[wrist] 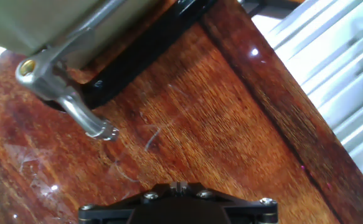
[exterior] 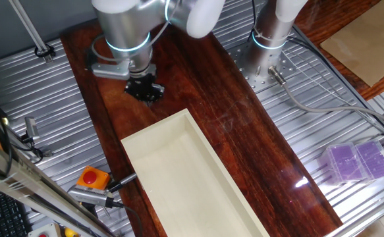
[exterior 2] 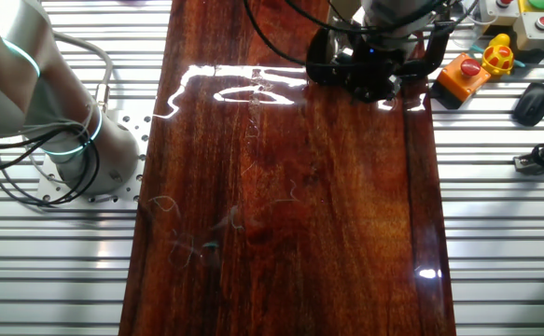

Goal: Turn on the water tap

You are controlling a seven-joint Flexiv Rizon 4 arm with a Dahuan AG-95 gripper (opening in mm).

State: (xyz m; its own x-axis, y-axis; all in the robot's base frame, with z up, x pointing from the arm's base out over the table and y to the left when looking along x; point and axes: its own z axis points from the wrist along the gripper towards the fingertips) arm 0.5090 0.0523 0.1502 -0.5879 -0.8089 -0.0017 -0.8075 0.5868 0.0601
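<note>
The small silver metal water tap (wrist: 56, 93) shows only in the hand view, in the upper left of the frame. Its body has a brass-coloured round opening at the left end, and a thin chrome lever runs from it down to the right and ends in a small knob. The tap lies over a black clamp bar (wrist: 150, 50) that goes diagonally toward the top centre. Above it is the pale wall of a cream rectangular plastic tub (wrist: 38, 22). All of this is on the dark reddish-brown wooden board (wrist: 218, 137).

The black two-finger gripper (exterior: 143, 89) is in the upper left part of one fixed view, low over the board and just beyond the far end of the tub (exterior: 178, 178). In the other fixed view the gripper (exterior 2: 369, 75) is at the top, right of centre. In the hand view only its black base with screws is visible at the bottom edge, apart from the tap lever. The fingers are not seen clearly in any view, so I cannot tell how wide they are or if they hold something.

Further out, the ribbed metal table (exterior: 323, 125) surrounds the board. An orange box with a red button (exterior: 93, 178) is at the lower left, and a clear purple plastic case (exterior: 358, 162) is at the right.
</note>
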